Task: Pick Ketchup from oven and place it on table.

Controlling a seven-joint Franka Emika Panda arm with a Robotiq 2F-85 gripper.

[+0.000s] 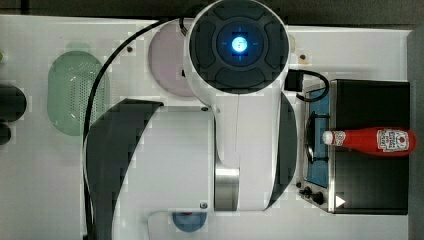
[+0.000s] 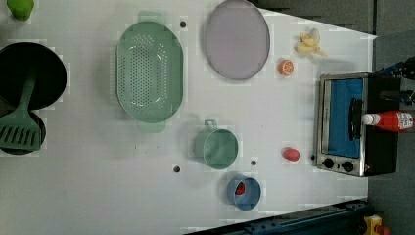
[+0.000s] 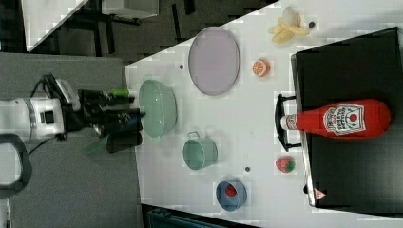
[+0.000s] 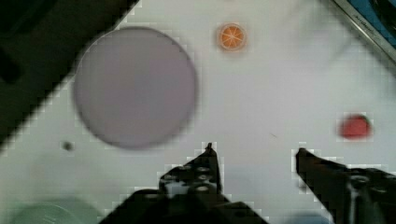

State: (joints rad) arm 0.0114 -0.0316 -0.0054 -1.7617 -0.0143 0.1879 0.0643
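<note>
Ketchup [image 3: 340, 119] lies on its side on top of the oven [image 3: 351, 180], white cap poking past the front edge over the door handle, well away from my fingers. Going big to small: table [image 2: 98, 196] spreads white under everything; oven sits at the far end from my gripper [image 4: 254, 151], its frame corner just showing in wrist view. Lilac plate [image 4: 134, 86] lies ahead of my fingertips, off to one side, not touching. Green colander [image 2: 149, 71] and green cup [image 2: 218, 148] sit nearer my wrist than the oven. Blue bowl [image 2: 243, 193] w/ a small red item inside is near the cup. Strawberry [image 4: 355, 127] sits beyond one finger [image 4: 322, 172], orange slice [image 4: 231, 36] further ahead. My jaws stand approx. half to two-thirds apart, nothing between them, hovering above the table.
</note>
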